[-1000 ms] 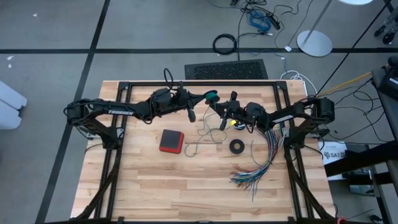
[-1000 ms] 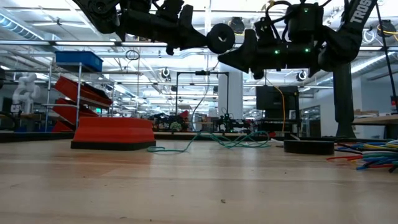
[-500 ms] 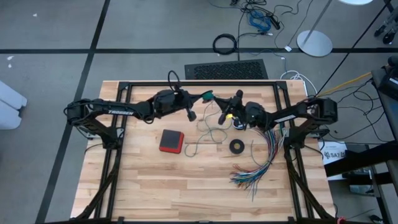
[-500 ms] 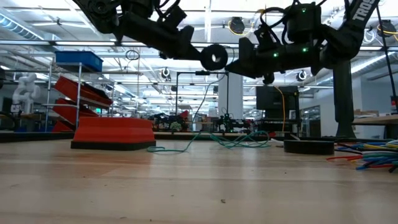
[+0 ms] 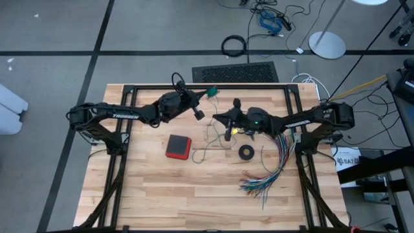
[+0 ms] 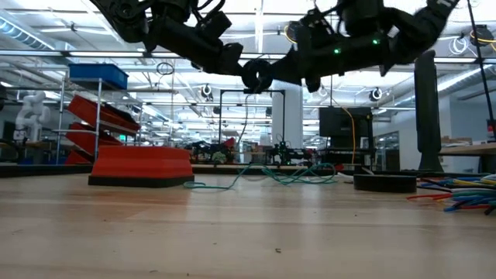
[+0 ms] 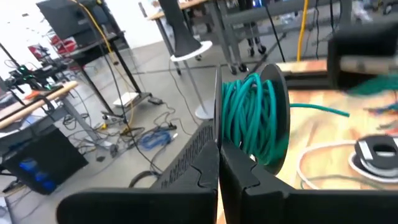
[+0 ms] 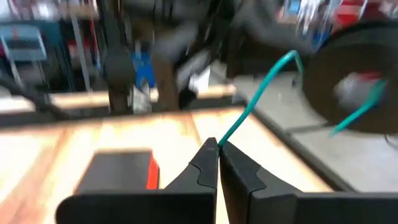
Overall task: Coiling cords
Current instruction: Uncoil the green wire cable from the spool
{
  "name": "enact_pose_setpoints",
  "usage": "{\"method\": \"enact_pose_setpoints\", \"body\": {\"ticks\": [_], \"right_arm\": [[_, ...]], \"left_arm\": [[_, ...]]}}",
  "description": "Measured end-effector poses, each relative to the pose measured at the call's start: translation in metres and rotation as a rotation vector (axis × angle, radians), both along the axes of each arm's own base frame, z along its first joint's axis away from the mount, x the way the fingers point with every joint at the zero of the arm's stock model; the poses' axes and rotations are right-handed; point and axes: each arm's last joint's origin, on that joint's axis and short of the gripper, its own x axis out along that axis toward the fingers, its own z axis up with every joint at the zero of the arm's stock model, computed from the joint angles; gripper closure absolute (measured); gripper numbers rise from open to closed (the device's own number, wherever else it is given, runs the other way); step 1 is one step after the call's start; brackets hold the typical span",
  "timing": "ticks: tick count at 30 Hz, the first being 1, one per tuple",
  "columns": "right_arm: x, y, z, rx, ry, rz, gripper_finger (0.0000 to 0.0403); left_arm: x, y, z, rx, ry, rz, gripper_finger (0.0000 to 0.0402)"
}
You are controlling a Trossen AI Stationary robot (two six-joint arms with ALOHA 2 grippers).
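Observation:
The teal cord is partly wound into a coil against a black round piece at the tips of my left gripper, which is shut. In the high view this coil hangs over the far middle of the table. A free strand runs from it to my right gripper, shut on it just to the right. The rest of the teal cord lies slack on the table. The white cord lies loose on the boards below the grippers. My left gripper carries the teal coil at its fingertips, the fingers reaching out about level; the turns themselves hide where the fingers meet it. The coil is lifted clear of the table. My right gripper pinches one strand of the teal cord at its fingertips, coming about level from the table's right. The strand runs on from the fingers toward the coil, clear of the table.
A red and black box sits left of centre. A black tape ring lies right of centre, and a fan of multicoloured wires spreads toward the near right. A black frame borders the table.
My right gripper has gone toward the table's left, closing on the coil with the teal strand. My left gripper has rolled and swung its tip toward the far edge, carrying the coil with it.

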Motion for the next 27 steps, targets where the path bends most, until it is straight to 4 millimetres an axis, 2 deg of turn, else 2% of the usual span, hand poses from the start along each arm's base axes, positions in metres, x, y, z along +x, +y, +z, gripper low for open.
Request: {"method": "enact_pose_setpoints", "body": {"ticks": [3, 7, 11, 14, 21, 27], "right_arm": [[0.005, -0.002, 0.001, 0.015, 0.086, -0.013, 0.0403], [0.002, -0.011, -0.005, 0.047, 0.154, -0.095, 0.0403], [-0.006, -0.025, -0.017, 0.093, 0.273, -0.242, 0.0403], [-0.011, -0.031, -0.020, 0.097, 0.305, -0.345, 0.0403], [-0.019, -0.035, -0.002, 0.039, 0.237, -0.490, 0.0403], [-0.028, -0.027, 0.025, -0.005, 0.150, -0.473, 0.0403]], "left_arm": [[0.000, 0.000, 0.003, 0.008, -0.028, -0.001, 0.0402], [0.001, -0.001, 0.005, 0.000, -0.062, -0.019, 0.0402], [0.002, -0.002, 0.006, -0.029, -0.098, -0.071, 0.0402], [0.003, -0.003, 0.005, -0.038, -0.085, -0.101, 0.0402], [0.001, -0.004, -0.005, -0.054, 0.035, -0.085, 0.0402], [-0.002, -0.001, -0.011, 0.009, 0.150, 0.003, 0.0402]]}}
